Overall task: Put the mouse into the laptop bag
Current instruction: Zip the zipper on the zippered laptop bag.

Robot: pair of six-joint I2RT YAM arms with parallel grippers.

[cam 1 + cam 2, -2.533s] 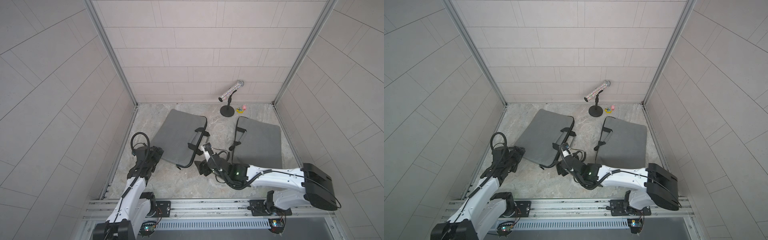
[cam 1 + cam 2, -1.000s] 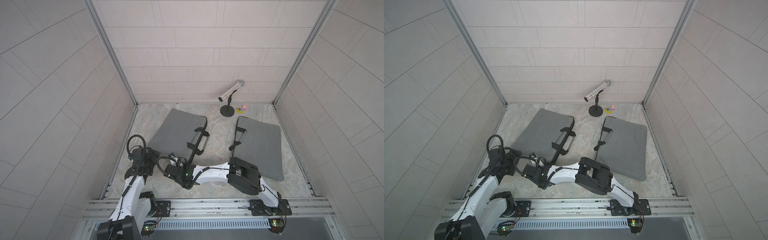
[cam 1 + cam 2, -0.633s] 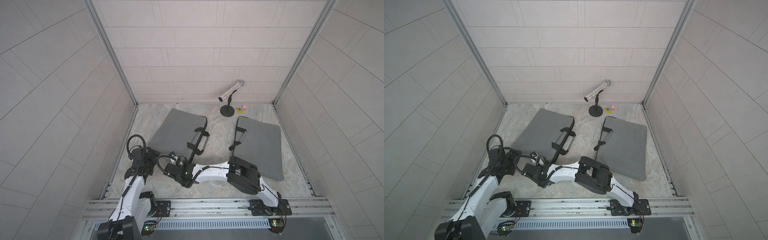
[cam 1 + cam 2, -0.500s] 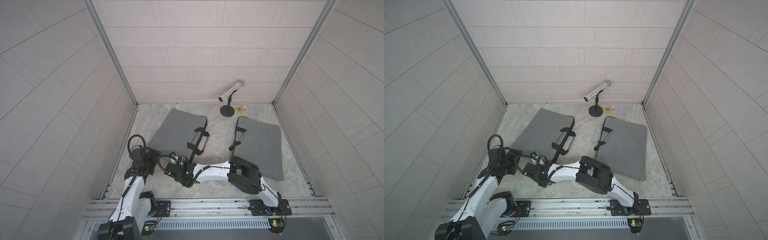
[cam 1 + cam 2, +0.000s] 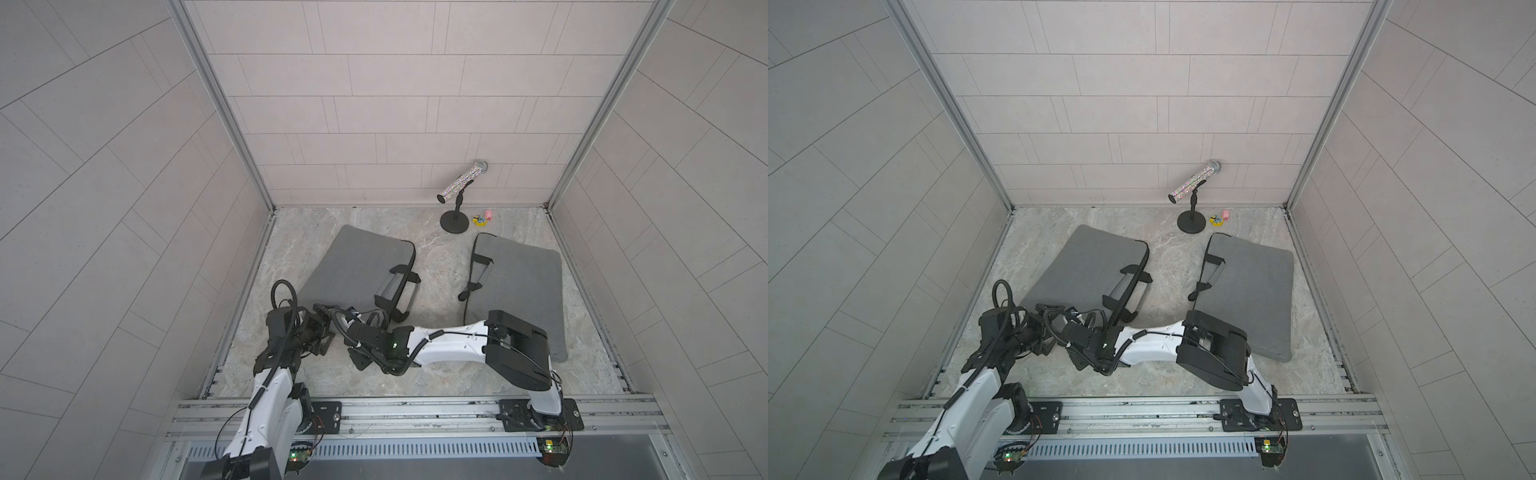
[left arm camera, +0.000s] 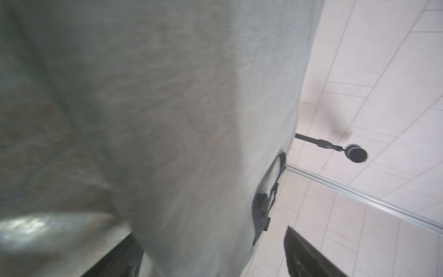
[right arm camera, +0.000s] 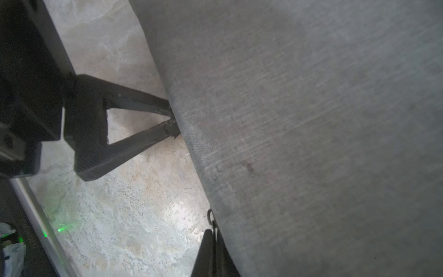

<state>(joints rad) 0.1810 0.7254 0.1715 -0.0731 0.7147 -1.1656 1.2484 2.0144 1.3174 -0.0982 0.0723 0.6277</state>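
Note:
The grey laptop bag [image 5: 357, 270] lies flat at the left of the floor, its black handles toward the middle. My left gripper [image 5: 322, 328] is open at the bag's near corner, and in the left wrist view the bag's fabric [image 6: 191, 144] fills the space between its fingers [image 6: 304, 254]. Reaching across from the right, my right gripper [image 5: 338, 316] meets the same corner. In the right wrist view it [image 7: 211, 231] is shut on a small metal zipper pull [image 7: 210, 217] at the bag's edge. The mouse is out of view.
A second grey bag [image 5: 515, 286] lies at the right, partly under my right arm. A glittery microphone on a black stand [image 5: 459, 195] and small toys [image 5: 484, 218] stand by the back wall. Tiled walls close in three sides, and a metal rail [image 5: 415, 409] runs along the front.
My right arm has swung from the middle of the floor over to the left bag's near corner, and its gripper has closed there. The left gripper stays open at that corner.

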